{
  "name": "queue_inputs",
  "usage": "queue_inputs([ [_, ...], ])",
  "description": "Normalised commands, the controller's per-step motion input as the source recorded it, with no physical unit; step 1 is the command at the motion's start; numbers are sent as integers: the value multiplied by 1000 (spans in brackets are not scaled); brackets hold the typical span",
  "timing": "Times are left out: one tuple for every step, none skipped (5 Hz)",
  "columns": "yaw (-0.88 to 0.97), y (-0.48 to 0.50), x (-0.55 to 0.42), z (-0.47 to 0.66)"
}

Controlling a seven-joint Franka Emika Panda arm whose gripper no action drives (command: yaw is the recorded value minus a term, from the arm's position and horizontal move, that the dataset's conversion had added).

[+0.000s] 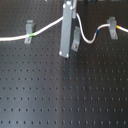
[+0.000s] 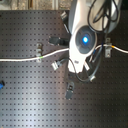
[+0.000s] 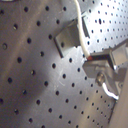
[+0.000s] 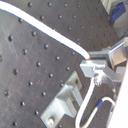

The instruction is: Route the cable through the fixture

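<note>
The claw (image 4: 92, 60) pinches the thin white cable (image 4: 45, 27), green-banded, over the perforated board (image 4: 30, 75).

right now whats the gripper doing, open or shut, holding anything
Gripper: shut on the cable, which it pinches at the fingertips in both wrist views, close to a fixture clip.

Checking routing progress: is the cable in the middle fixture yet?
Not yet. The cable passes beside the middle fixture in the first exterior view.
</note>
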Motion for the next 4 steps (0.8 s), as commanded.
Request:
queue_inputs([
  [-109,202,-153,-4],
  [-51,117,-253,198],
  [-29,191,-231,87],
  [0,3,1,43],
])
